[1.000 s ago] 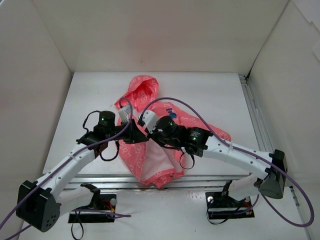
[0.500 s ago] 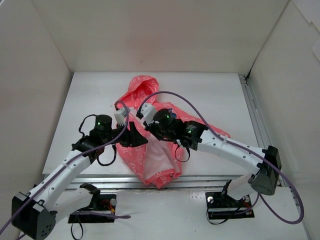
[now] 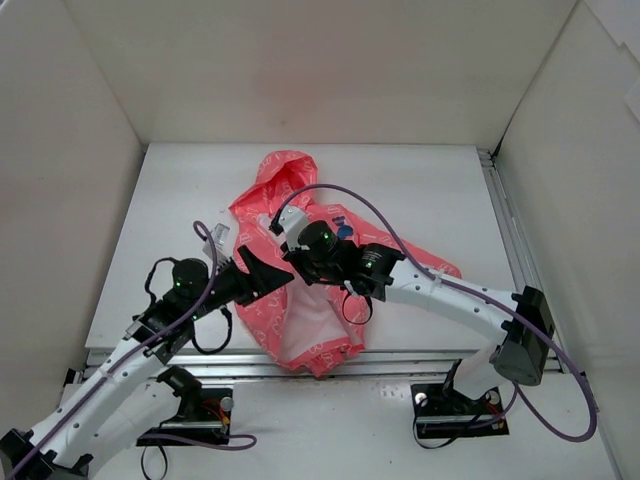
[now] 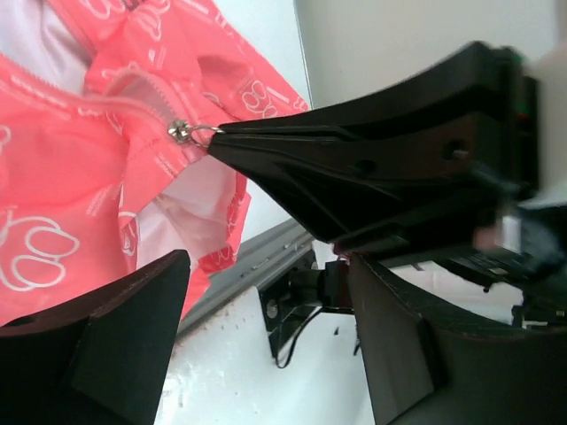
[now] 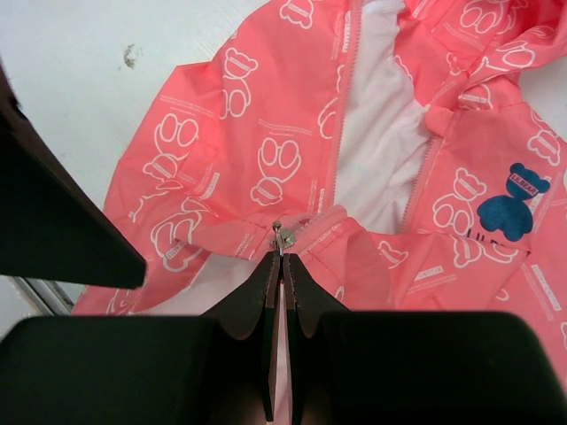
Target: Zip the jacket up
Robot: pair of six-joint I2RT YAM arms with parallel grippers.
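Our left gripper (image 3: 268, 272) gapes wide at mid-frame — our right gripper (image 5: 280, 258), just right of it, pinches shut.

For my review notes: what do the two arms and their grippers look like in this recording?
The left arm and right arm have white links with black joint housings, each showing a small green light. A purple cable loops along each arm. The left gripper and right gripper carry matte black, wedge-shaped fingers tapering to thin tips.
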